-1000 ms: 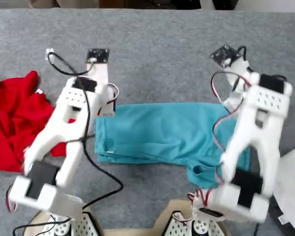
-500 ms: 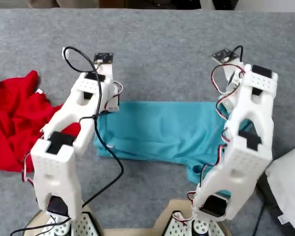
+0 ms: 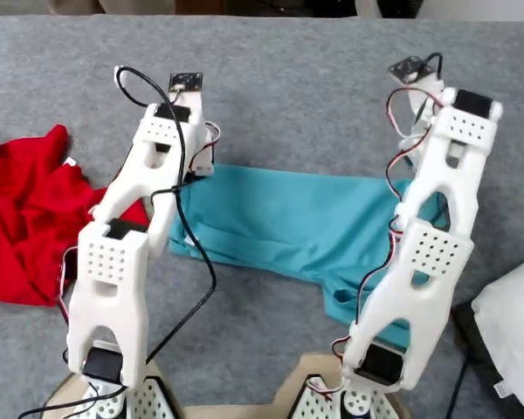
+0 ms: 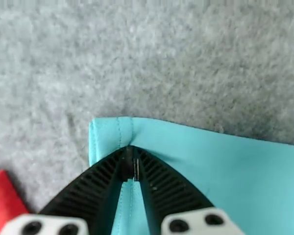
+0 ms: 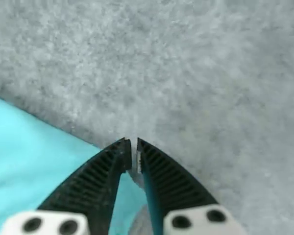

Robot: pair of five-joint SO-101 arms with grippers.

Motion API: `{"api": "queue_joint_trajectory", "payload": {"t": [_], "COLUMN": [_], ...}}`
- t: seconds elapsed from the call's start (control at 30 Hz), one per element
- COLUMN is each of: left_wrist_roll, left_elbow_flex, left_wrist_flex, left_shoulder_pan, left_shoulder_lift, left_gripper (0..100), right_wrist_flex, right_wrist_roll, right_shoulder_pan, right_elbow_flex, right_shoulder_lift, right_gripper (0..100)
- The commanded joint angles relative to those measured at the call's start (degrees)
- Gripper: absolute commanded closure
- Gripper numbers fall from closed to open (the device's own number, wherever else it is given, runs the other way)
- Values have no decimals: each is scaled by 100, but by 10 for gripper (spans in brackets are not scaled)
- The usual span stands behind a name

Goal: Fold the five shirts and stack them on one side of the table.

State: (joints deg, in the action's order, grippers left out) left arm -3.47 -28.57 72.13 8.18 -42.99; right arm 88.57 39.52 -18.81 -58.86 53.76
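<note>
High view: nearest us, the white cloth [image 3: 515,323] sits at the right edge and the red shirt [image 3: 22,227] lies crumpled on the left. Between the arms stretches the teal shirt [image 3: 288,223]. At its far corners, the left gripper [image 4: 131,164] clamps tight on the hem. The right gripper [image 5: 131,155] pinches narrow, with nothing between its jaws. Beyond lies the grey table [image 3: 288,87].

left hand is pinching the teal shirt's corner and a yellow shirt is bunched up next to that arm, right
Not quite: that is a red shirt, not a yellow one, as the high view shows. The left hand does pinch the teal shirt at its corner.
</note>
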Motion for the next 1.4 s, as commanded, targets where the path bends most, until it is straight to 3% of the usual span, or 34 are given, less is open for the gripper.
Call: {"api": "queue_joint_trajectory", "payload": {"t": [0.0, 0.2, 0.47, 0.7, 0.87, 1.0, 1.2, 1.37], "left_wrist_roll": [0, 70, 264, 264, 264, 264, 264, 255], "left_elbow_flex": [-668, -1319, -1415, -791, 97, 571, 1090, 818], "left_wrist_flex": [448, 1363, 2040, 1811, 527, -141, -949, -888], "left_shoulder_pan": [-70, -62, 369, 519, 202, 149, 185, 167], "left_shoulder_lift": [-4, -4, 84, 769, 804, 804, 752, 514], "left_gripper": [981, 981, 981, 981, 981, 981, 981, 981], "right_wrist_flex": [1002, 1389, 1187, -536, -2286, -2857, -2892, -2629], "right_wrist_roll": [185, 105, 62, 88, 149, 290, 492, 536], "right_shoulder_pan": [180, 84, 4, -84, -251, -321, -312, -295], "right_elbow_flex": [-1156, -1349, 1824, 4637, 5807, 5622, 4382, 3547], "right_shoulder_lift": [-22, -303, -2290, -3415, -3125, -2536, -1710, -1349], "right_gripper": [960, 961, 977, 977, 977, 976, 976, 976]}}
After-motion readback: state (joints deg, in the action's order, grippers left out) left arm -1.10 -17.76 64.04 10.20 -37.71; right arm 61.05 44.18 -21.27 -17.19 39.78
